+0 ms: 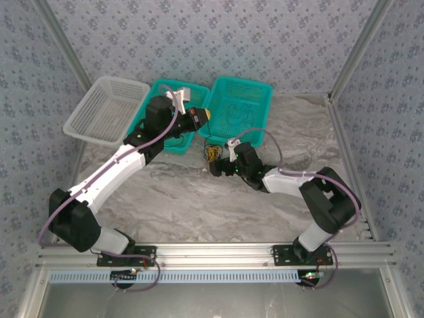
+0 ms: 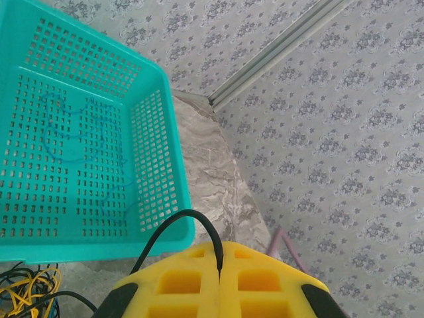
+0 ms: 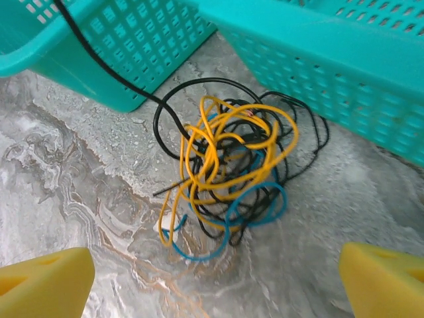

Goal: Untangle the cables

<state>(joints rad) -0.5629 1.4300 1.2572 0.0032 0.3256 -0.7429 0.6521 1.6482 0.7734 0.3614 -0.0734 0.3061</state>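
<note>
Right wrist view: your right gripper (image 3: 215,281) stands wide, holding nothing. Just ahead of it, the cables (image 3: 225,172) lie knotted on the table (image 3: 66,165), with a teal basket (image 3: 331,66) beyond. Your left gripper (image 2: 218,265) pinches a black cable (image 2: 173,225).

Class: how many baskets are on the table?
3: white basket far left, middle teal basket next to it, right teal basket rightmost. None looks hidden.

The cables (image 3: 225,175) lie knotted, black, yellow and blue loops, just ahead of the right hand (image 3: 215,285); one black strand runs away leftward.
</note>
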